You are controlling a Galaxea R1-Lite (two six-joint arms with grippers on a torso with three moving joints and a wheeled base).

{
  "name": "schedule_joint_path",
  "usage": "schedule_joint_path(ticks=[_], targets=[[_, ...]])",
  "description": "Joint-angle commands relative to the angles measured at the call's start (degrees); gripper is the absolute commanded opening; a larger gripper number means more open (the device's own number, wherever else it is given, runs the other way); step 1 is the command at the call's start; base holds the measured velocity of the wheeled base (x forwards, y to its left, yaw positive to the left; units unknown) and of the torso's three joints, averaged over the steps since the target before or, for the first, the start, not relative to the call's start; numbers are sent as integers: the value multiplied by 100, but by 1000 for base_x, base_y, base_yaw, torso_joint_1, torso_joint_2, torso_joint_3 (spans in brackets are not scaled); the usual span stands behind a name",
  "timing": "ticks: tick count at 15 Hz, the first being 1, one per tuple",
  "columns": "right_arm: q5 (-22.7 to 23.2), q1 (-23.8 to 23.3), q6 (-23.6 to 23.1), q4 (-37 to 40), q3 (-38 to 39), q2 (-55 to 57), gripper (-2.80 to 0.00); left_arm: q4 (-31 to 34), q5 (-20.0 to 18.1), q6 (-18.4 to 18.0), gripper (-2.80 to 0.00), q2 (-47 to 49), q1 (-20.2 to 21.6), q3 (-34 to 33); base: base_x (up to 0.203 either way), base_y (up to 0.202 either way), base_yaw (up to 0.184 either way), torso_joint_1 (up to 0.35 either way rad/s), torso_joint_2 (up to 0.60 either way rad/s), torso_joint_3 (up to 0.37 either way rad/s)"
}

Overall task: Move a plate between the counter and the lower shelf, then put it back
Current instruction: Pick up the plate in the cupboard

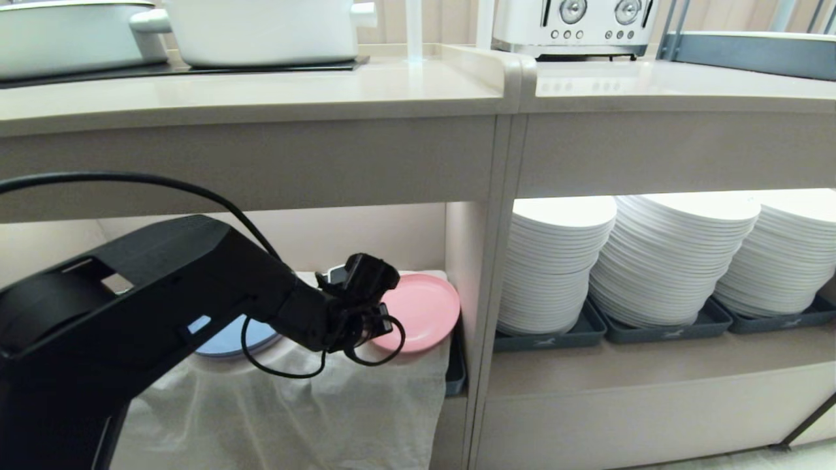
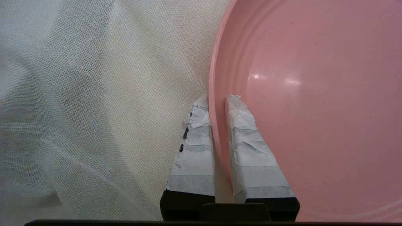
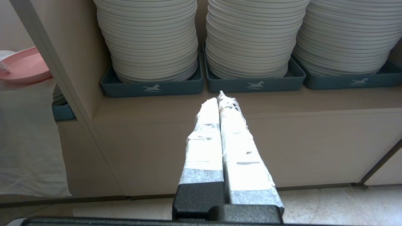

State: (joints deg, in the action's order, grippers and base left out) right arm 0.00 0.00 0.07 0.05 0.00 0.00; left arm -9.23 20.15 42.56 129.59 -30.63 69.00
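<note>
Gripping plate rim: left tool | matte pink, round, seemingly unchipped | right tool closed

White cookware: a shallow pan and a deep pot with side handles, both at 11 o'clock on a black cooktop panel. White toaster with two dials, at 1 o'clock. Grey tray edge, at 2 o'clock. Three tall, leaning stacks of white plates, at 3 to 4 o'clock, each seated in its own dark grey tray bearing a horse emblem. Blue plate, partly hidden, at 8 o'clock. White mesh cloth, draped and hanging down, at 6 to 7 o'clock. Pale tiled floor beneath the cabinet.
</note>
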Motion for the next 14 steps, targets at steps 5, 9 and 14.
schedule_joint_path(ticks=[5, 9, 14], targets=[[0, 0, 1, 4, 0, 0, -280, -33, 3, 17, -280, -567, -44, -755, 0, 0, 0, 0, 0, 0], [0, 0, 1, 4, 0, 0, -280, -54, -2, 25, -280, -1035, -31, -1425, 0, 0, 0, 0, 0, 0], [0, 0, 1, 2, 0, 0, -280, -76, -11, 62, -280, -1672, -2, -1935, 0, 0, 0, 0, 0, 0]])
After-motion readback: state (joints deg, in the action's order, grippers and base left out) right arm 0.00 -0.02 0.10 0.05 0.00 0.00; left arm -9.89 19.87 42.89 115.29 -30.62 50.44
